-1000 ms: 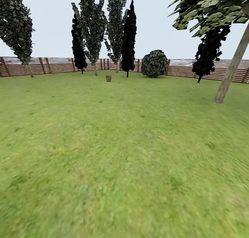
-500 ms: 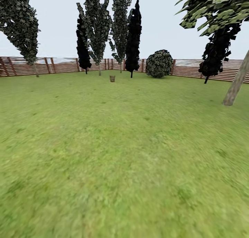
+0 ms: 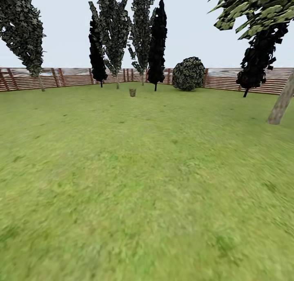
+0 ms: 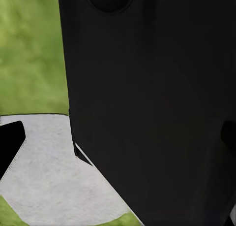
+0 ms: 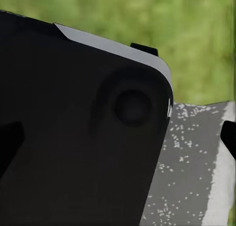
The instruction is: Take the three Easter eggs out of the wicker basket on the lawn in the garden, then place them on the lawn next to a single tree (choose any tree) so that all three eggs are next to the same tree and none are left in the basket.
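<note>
Lawn (image 3: 147,183) w/ wicker basket (image 3: 132,92) far off, tree (image 3: 281,103) at right.

A broad black panel of my own body (image 4: 152,103) blocks most of my sight. Beside it shows a pale grey part of my base, with green lawn (image 4: 29,48) bordering it.

Head view looks forward across the lawn (image 3: 147,170) toward the distant fence (image 3: 69,76); both wrist views sit close against dark robot body.
</note>
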Tool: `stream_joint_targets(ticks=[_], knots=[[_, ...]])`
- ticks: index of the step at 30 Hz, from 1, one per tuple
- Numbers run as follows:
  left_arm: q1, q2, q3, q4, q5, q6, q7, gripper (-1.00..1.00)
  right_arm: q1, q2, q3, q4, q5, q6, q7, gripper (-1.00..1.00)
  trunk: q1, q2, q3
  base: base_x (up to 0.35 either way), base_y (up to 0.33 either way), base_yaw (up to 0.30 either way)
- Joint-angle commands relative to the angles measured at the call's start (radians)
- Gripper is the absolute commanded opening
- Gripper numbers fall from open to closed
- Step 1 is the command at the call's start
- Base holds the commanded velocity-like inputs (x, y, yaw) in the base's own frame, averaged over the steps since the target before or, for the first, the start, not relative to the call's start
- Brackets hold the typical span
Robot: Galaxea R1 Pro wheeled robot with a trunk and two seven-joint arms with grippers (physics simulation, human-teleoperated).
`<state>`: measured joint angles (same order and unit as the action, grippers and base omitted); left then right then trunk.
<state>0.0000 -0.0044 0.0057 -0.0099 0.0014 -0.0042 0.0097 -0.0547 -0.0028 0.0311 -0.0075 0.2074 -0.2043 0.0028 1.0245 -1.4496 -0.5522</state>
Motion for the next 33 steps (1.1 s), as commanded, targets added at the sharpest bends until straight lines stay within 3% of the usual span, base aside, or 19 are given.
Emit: stream_joint_targets(ticks=[1, 33], knots=[[0.000, 0.000, 0.000, -0.001, 0.000, 0.000, 0.001, 1.00, 0.000, -0.001, 0.003, 0.000, 0.003, -0.003, 0.000, 1.00, 0.001, 0.000, -0.001, 0.323, 0.000, 0.000], [0.000, 0.001, 0.003, -0.001, 0.002, -0.002, 0.001, 1.00, 0.000, 0.002, 0.003, 0.003, 0.003, -0.003, -0.001, 1.00, 0.001, 0.000, -0.001, 0.323, 0.000, 0.000]])
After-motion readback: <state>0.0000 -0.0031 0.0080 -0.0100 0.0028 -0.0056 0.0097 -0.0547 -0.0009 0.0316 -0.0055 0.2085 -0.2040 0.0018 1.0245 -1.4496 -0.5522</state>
